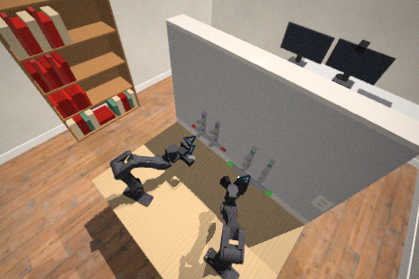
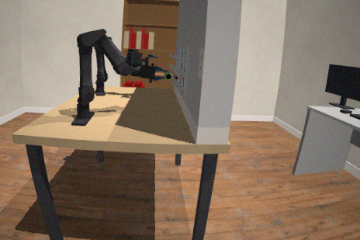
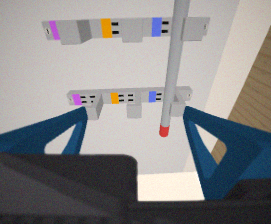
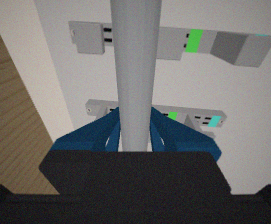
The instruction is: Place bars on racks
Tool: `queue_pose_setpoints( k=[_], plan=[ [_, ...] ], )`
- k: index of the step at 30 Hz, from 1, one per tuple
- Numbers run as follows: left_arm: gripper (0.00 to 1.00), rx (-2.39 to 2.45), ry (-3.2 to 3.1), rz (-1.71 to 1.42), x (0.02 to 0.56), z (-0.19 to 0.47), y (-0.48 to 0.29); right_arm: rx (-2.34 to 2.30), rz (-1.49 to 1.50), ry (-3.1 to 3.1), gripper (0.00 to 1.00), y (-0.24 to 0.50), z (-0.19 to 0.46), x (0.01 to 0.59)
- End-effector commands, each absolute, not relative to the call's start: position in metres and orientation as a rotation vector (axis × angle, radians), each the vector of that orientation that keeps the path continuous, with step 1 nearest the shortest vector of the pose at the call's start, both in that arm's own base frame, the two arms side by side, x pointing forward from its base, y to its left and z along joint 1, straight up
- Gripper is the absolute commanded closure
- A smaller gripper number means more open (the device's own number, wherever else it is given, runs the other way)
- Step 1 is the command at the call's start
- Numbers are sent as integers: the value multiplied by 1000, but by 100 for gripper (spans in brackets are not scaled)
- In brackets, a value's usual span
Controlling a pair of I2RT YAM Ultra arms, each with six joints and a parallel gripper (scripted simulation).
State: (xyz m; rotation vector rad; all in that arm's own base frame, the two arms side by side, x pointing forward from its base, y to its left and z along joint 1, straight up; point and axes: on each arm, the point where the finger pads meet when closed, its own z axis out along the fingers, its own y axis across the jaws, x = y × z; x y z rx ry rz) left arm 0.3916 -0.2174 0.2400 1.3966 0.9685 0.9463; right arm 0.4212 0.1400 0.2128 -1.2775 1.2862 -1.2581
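Note:
The red-ended bar (image 1: pixel 223 149) (image 3: pixel 170 80) lies across the lowest arms of the left rack (image 1: pixel 217 133) (image 3: pixel 96 29), beside its blue labels. Purple labels are at the top, orange in the middle. My left gripper (image 1: pixel 194 142) (image 3: pixel 135 111) is open and empty, a little in front of this rack. My right gripper (image 4: pixel 135 111) is shut on the green-ended bar (image 1: pixel 268 193) (image 2: pixel 168 75) (image 4: pixel 135 60), held level in front of the right rack (image 4: pixel 207 42). That rack shows cyan labels at the top and green in the middle; the bar hides its lowest labels.
The grey wall panel (image 1: pixel 280 127) (image 2: pixel 194 28) stands behind both racks, along the edge of the table (image 1: pixel 158 231) (image 2: pixel 58 125). The left rack's middle and top arms carry nothing. The two bars' near ends are close together between the racks.

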Motion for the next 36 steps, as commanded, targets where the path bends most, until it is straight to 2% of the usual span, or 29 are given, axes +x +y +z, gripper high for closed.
queue_pose_setpoints(
  k=[1,36],
  plan=[
    [0,1352,953,953,392,255,-220,-1180,-1254,1254,100,144,252,423],
    [0,1352,953,953,392,255,-220,-1180,-1254,1254,100,143,281,423]
  ],
)
